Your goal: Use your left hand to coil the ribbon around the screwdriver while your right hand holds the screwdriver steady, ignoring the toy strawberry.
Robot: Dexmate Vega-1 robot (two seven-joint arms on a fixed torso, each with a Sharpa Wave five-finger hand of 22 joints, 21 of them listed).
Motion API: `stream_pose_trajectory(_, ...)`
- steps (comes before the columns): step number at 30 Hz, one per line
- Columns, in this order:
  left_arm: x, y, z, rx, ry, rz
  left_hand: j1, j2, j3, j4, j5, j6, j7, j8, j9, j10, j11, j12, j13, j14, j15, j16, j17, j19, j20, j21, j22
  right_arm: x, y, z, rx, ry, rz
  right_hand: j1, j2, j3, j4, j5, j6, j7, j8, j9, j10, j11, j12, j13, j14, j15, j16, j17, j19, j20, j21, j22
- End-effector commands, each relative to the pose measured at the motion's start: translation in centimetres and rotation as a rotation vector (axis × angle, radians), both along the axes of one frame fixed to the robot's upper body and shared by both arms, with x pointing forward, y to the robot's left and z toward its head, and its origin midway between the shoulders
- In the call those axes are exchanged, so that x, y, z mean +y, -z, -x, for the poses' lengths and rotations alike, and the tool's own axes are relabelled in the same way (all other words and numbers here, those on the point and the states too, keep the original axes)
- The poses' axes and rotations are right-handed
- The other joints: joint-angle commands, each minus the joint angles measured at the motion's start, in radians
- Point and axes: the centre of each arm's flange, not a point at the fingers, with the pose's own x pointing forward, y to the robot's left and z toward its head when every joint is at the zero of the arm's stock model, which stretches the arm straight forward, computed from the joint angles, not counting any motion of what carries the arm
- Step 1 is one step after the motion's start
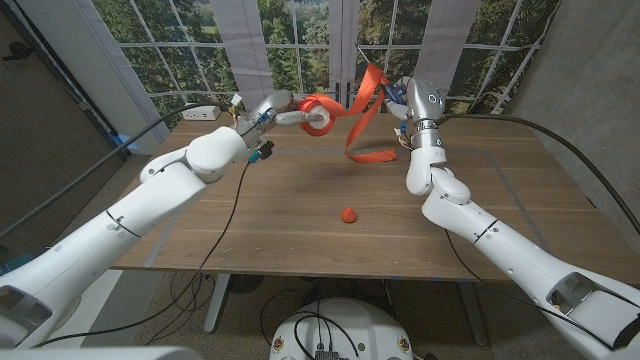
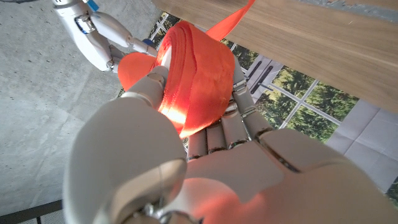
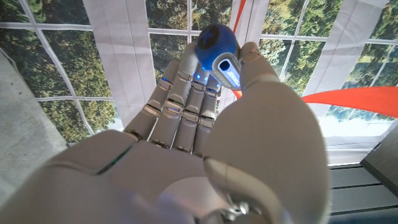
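Daylight pours in from the windows point(image 1: 300, 40) behind my table point(image 1: 300, 215); wrist views are blurry up close, ribbon point(image 2: 196, 74) glowing orange.

Head camera looks down over the worktop point(image 1: 300, 215); both wrist cameras sit close behind their hands, sharing the ribbon point(image 2: 196, 81).

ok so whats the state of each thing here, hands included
ribbon: orange, bunched on the left hand, a loose band running to the screwdriver
screwdriver: blue handle gripped, raised off the table
toy strawberry: lying on the table, untouched
left hand: holds the ribbon bundle
right hand: grips the screwdriver
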Motion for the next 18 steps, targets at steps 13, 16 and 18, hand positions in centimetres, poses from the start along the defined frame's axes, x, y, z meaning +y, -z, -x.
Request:
stream_pose_trajectory(13,2.1,3.6,-4.5,0.156,-0.107,0.055,0.065,0.091,0.035,0.022,0.002,0.2,-0.123,0.006,0.004,0.257,-0.243,0.042,0.167,0.187,-0.225,0.003,0.004,0.001,0.0,0.008,0.001,-1.0,-0.6,2.6,-0.131,-0.119,-0.07,0.131,0.136,0.003,0.004,0.006,0.125,-0.112,0.003,0.01,0.077,-0.062,0.0,0.062,0.063,-0.12,0.0,0.005,-0.006,0.001,0.015,0.002)
stream_pose_trajectory(16,2.7,3.5,-4.8,0.161,-0.13,0.059,0.065,0.091,0.035,0.022,0.002,0.201,-0.122,0.005,0.004,0.258,-0.244,0.042,0.167,0.187,-0.226,0.003,0.004,0.0,-0.001,0.008,0.001,-1.0,-0.7,3.0,-0.142,-0.122,-0.071,0.132,0.136,0.003,0.004,0.006,0.124,-0.112,0.003,0.01,0.078,-0.062,0.0,0.063,0.063,-0.119,-0.002,0.005,-0.006,0.002,0.016,0.002)
stream_pose_trajectory(18,3.0,3.5,-4.9,0.16,-0.152,0.061,0.065,0.091,0.035,0.022,0.002,0.202,-0.123,0.005,0.004,0.256,-0.235,0.042,0.17,0.186,-0.226,0.002,0.004,0.001,0.0,0.008,0.001,-1.0,-0.5,3.2,-0.154,-0.131,-0.076,0.132,0.136,0.003,0.004,0.006,0.125,-0.112,0.003,0.01,0.078,-0.064,-0.001,0.063,0.063,-0.12,-0.002,0.006,-0.006,0.002,0.017,0.002)
